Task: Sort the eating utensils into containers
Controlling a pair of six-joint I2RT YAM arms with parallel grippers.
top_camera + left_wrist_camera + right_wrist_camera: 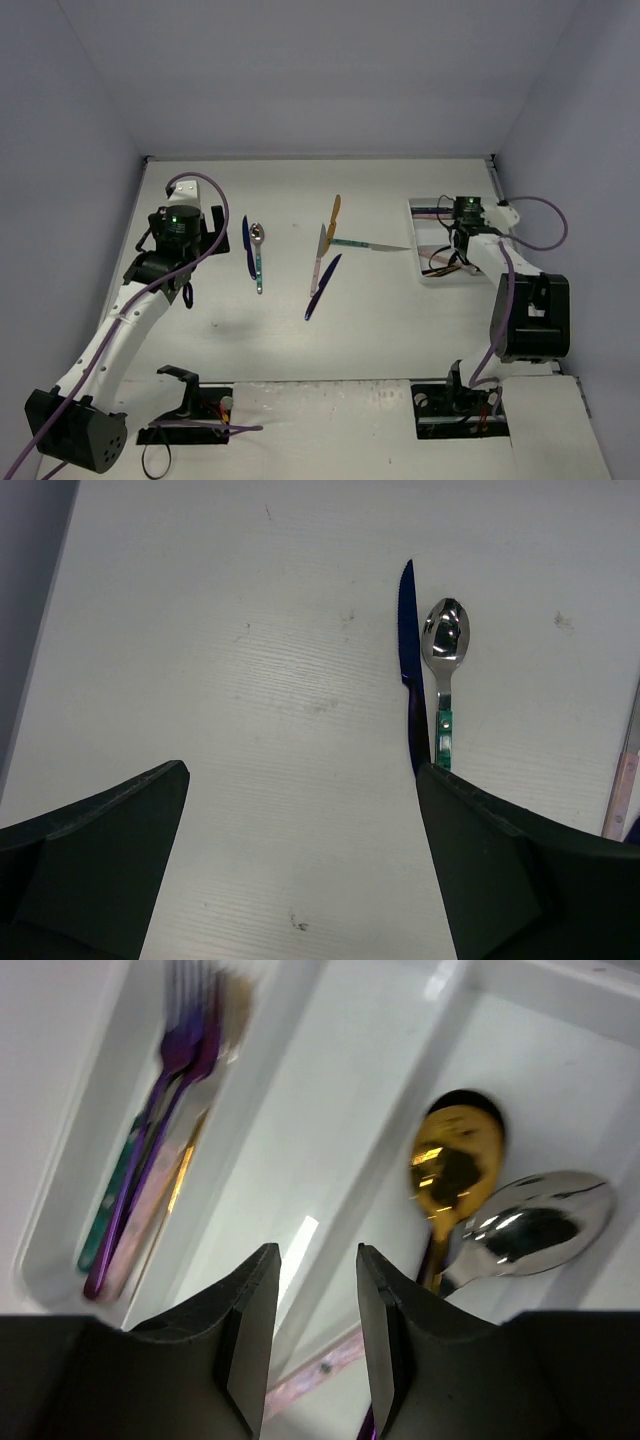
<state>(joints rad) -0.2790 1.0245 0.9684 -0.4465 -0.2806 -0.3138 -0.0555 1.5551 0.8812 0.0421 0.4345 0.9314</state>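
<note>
Left claw point(302, 770) gapes wide near a mirror-bright spoon point(446, 640); right claw point(317, 1255), narrowly parted, empty, above the glossy white tray point(420, 1090).

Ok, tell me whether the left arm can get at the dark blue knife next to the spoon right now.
Probably yes. The left gripper hangs open over the table, and the dark blue knife lies flat just ahead, uncovered. The spoon close alongside may crowd the grasp.
</note>
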